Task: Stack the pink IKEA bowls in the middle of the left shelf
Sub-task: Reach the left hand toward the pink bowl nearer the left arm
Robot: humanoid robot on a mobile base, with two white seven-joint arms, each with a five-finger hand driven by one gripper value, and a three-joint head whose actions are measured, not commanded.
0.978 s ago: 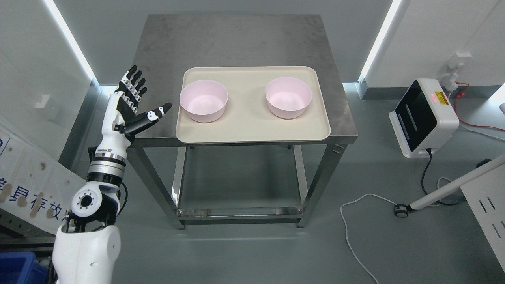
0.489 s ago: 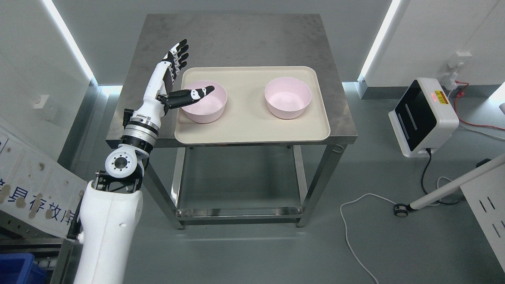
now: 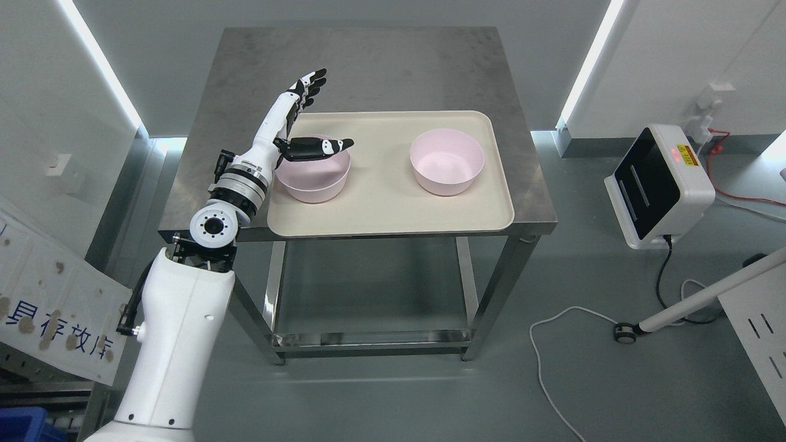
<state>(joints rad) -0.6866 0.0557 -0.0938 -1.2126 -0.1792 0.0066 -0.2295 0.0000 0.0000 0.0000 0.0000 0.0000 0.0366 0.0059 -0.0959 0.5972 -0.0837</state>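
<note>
— Where is your hand?

— My left hand (image 3: pixel 295 120) is out over the table (image 3: pixel 368 67), above the left bowl (image 3: pixel 312 178). The fingers (image 3: pixel 310 83) are stretched straight and point toward the far side of the table; the thumb (image 3: pixel 319 147) sticks out sideways across the bowl's opening. It is spread wide and holds nothing.

— Is it touching the bowl?

— I cannot tell. The thumb lies over the rim from this angle, but whether it rests on it is unclear.

— And the bowls?

— Both are pink and both stand upright on the beige tray (image 3: pixel 387 209). The left bowl is at the tray's left end, partly behind my wrist. The right bowl (image 3: pixel 446 161) stands well apart from it, nearer the tray's right end. They are not stacked.

— The tray?

— It lies on the near half of the steel table, its front edge close to the table's front edge.

— Anything else?

— A white device (image 3: pixel 660 184) with a dark panel stands on the floor to the right.
</note>
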